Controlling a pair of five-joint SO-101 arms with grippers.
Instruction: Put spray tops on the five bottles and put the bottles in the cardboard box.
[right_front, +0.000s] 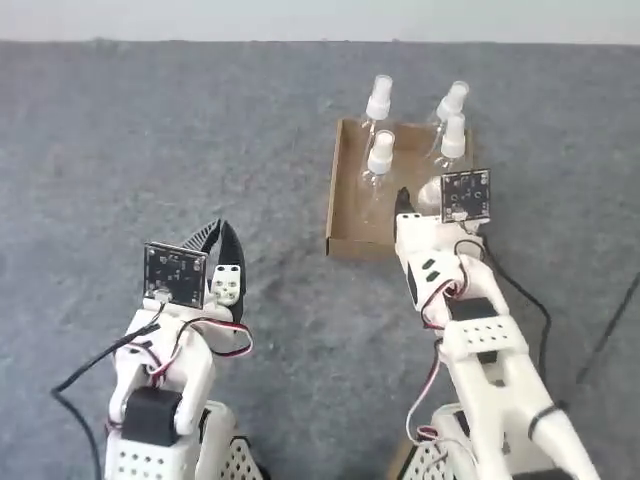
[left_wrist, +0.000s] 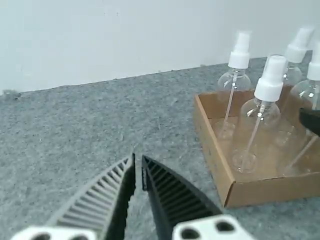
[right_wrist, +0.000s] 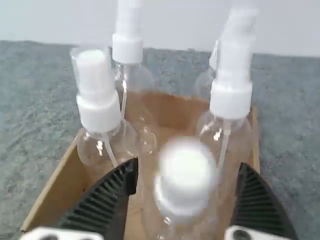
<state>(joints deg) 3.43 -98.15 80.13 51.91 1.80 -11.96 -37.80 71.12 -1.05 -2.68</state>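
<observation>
High view: right arm (right_front: 480, 330) half hides nearest bottle (right_front: 430, 196).

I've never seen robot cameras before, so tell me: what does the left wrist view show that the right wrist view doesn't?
Left wrist view: the left gripper, fingertips nearly together, over open grey carpet beside the cardboard box. Right wrist view: the right gripper spread either side of a capped bottle inside the box. Shared: the box, other spray-topped bottles standing in it, carpet, pale wall.
</observation>
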